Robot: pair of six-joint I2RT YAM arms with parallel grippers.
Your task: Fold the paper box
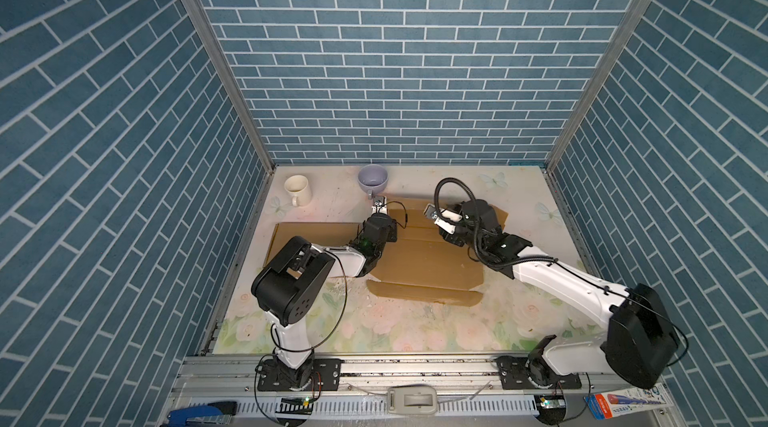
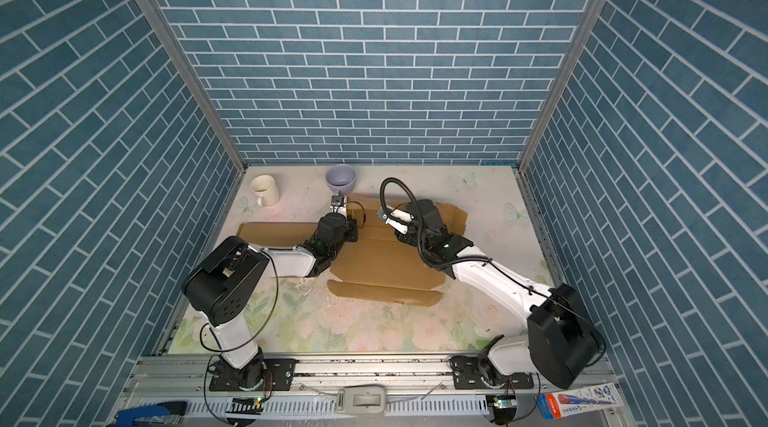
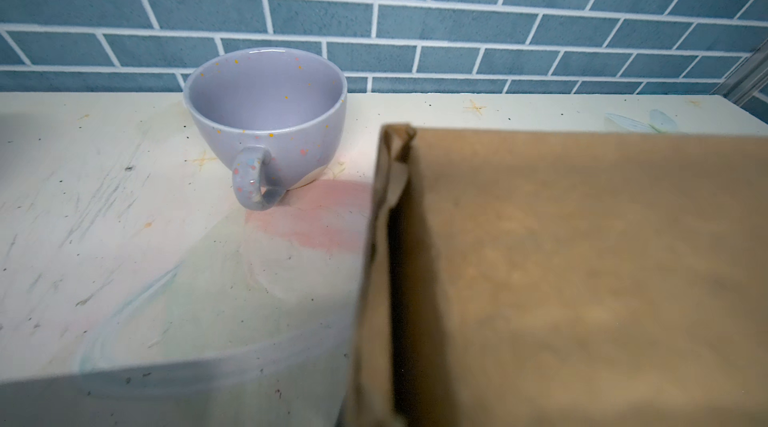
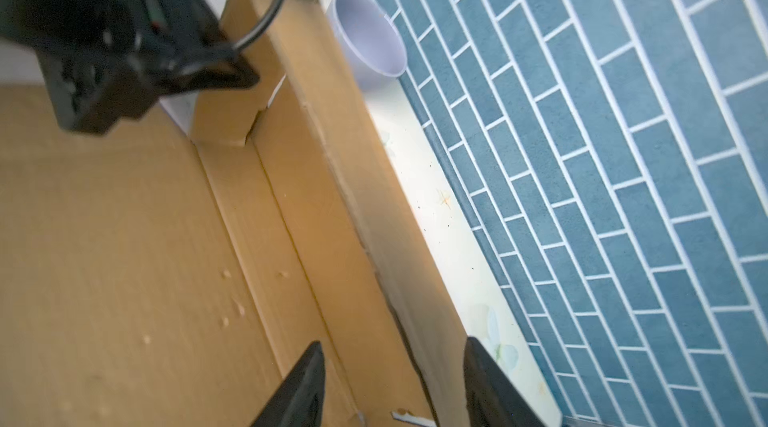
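Our left claw [image 1: 377, 208] is pinched shut. As far as we can judge, it has the end of the far flap of the paper box [image 1: 424, 263] between its tips. In its wrist view the brown sheet stands right against the camera, crumpled corner edge-on. We think the pinch keeps that flap raised along its crease.

Our right claw [image 4: 395, 383] stands half wide, with its dark fingers in the air well above the box, clamping nothing. We read that as moving away from the flap or lining up a grip, and cannot tell which.

Between the two claws runs the flap itself, a long narrow strip with parallel score lines beside it. Behind both claws, toward the arm bases, the rest of the box lies mostly flat: a broad base panel, a side panel spread under the left arm, and a near flap farthest from the claws. The board is matte brown card, stiff, pitted with small dents and frayed at its corners.

Just beyond the left claw sits a lilac cup [image 1: 372, 180]. It is glossy speckled ceramic, rounded, with its handle turned toward the claw. It is close enough that a swinging flap might nudge it. Further to that claw's outer side stands a cream mug [image 1: 297, 189]. Under everything is the table [image 1: 374, 329], a scuffed, pale floral print.
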